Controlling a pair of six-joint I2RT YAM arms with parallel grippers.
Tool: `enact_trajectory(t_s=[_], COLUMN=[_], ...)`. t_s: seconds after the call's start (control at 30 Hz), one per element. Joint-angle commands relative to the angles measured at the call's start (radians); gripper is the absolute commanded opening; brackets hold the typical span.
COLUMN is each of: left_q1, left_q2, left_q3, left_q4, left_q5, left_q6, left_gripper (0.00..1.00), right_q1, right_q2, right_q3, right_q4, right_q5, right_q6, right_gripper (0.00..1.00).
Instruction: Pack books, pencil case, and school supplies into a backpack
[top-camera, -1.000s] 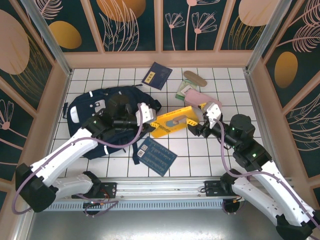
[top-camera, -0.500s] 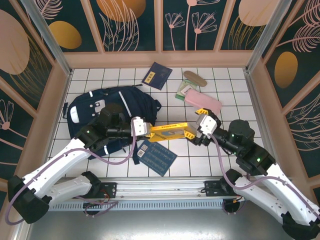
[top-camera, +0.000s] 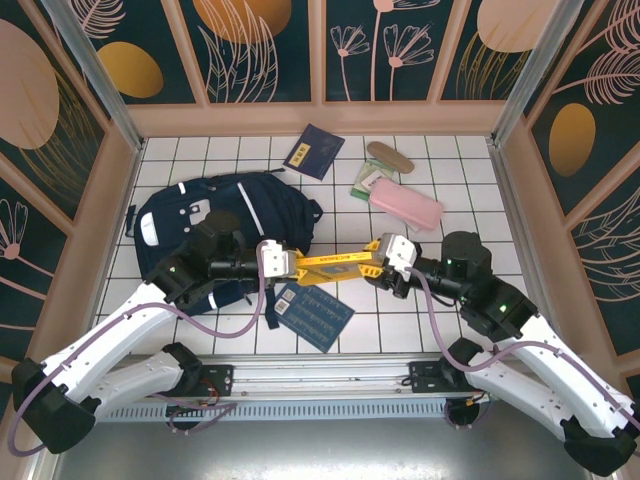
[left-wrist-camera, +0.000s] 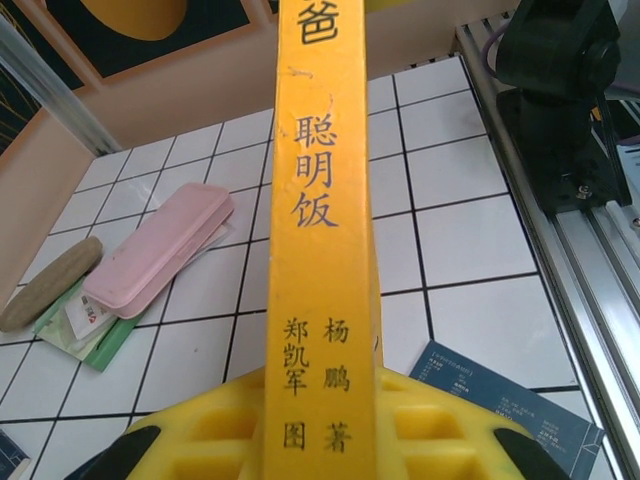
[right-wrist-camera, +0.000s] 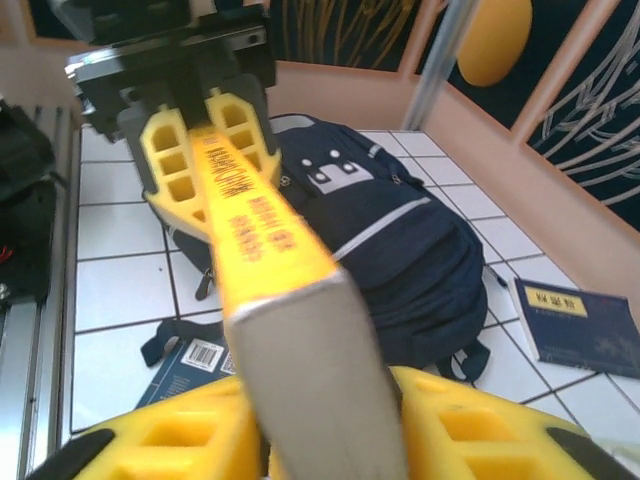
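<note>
The yellow book (top-camera: 335, 264) hangs on edge above the tiles, spine up, between both arms. My left gripper (top-camera: 290, 266) is shut on its left end, and in the left wrist view the spine (left-wrist-camera: 320, 200) runs away from the gripper (left-wrist-camera: 320, 440). My right gripper (top-camera: 378, 262) is closing on the right end, its pads (right-wrist-camera: 470, 420) on either side of the book. The navy backpack (top-camera: 215, 215) lies to the left, partly under the left arm. A blue book (top-camera: 312, 312) lies below the held book. Pink pencil case (top-camera: 405, 204), tan oval piece (top-camera: 390, 157), green pack (top-camera: 366, 182) and navy booklet (top-camera: 314, 151) lie at the back.
Patterned walls fence the tiled table on three sides, and a metal rail (top-camera: 330, 375) runs along the near edge. The right arm's base (left-wrist-camera: 555, 60) stands beyond the book in the left wrist view. The backpack (right-wrist-camera: 400, 240) and booklet (right-wrist-camera: 575, 320) lie beyond the right gripper.
The yellow book has turned onto its edge. Both arms swung toward the near middle, and the right gripper is closing on the book's right end.
</note>
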Motion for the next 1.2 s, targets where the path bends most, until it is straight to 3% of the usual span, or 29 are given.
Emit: enact_trajectory(t_s=[0.0,0.03,0.07,0.1,0.13,0.17,0.3,0.37,0.43,0.53,0.63,0.77,1.0,1.17], left_q1=[-0.007,-0.007,-0.007,-0.007,-0.007,-0.005,0.014,0.017,0.034,0.133,0.237,0.308,0.365,0.382], left_q2=[-0.026,-0.027,-0.026,-0.024,-0.018,-0.001,0.135,0.203,0.245,0.289,0.271,0.317,0.478,0.553], left_q3=[-0.005,-0.011,-0.023,-0.034,-0.038,-0.022,0.168,0.246,0.265,0.28,0.188,0.159,0.172,0.237], left_q4=[0.123,0.148,0.205,0.268,0.329,0.34,0.145,0.065,0.037,-0.011,0.043,0.015,0.014,-0.045], left_q5=[0.054,0.02,-0.034,-0.096,-0.2,-0.274,-0.338,-0.381,-0.526,-0.495,-0.439,-0.42,-0.366,-0.468], left_q6=[-0.006,-0.041,-0.122,-0.234,-0.378,-0.483,-0.71,-0.766,-0.901,-1.067,-1.281,-1.474,-1.582,-1.555], left_gripper=[0.0,0.0,0.0,0.16,0.45,0.57,0.71,0.71,0.77,0.75,0.78,0.78,0.68,0.66], right_q1=[0.006,0.007,0.006,0.003,-0.007,-0.019,-0.068,-0.091,-0.124,-0.194,-0.28,-0.322,-0.326,-0.327], right_q2=[0.003,-0.002,-0.015,-0.027,-0.041,-0.051,-0.049,-0.014,0.037,0.115,0.188,0.222,0.245,0.245], right_q3=[-0.013,-0.011,-0.008,-0.006,-0.006,-0.005,0.021,0.068,0.12,0.154,0.164,0.121,0.083,0.076], right_q4=[0.042,0.04,0.051,0.065,0.079,0.098,0.108,0.066,0.006,-0.054,-0.103,-0.069,-0.006,-0.008], right_q5=[-0.068,-0.067,-0.044,-0.007,0.035,0.088,0.321,0.436,0.469,0.516,0.427,0.321,0.243,0.238], right_q6=[0.017,0.021,0.036,0.063,0.096,0.14,0.345,0.435,0.52,0.679,0.799,0.888,0.928,0.925], right_gripper=[0.11,0.0,0.0,0.0,0.0,0.0,0.0,0.0,0.0,0.0,0.0,0.0,0.0,0.0])
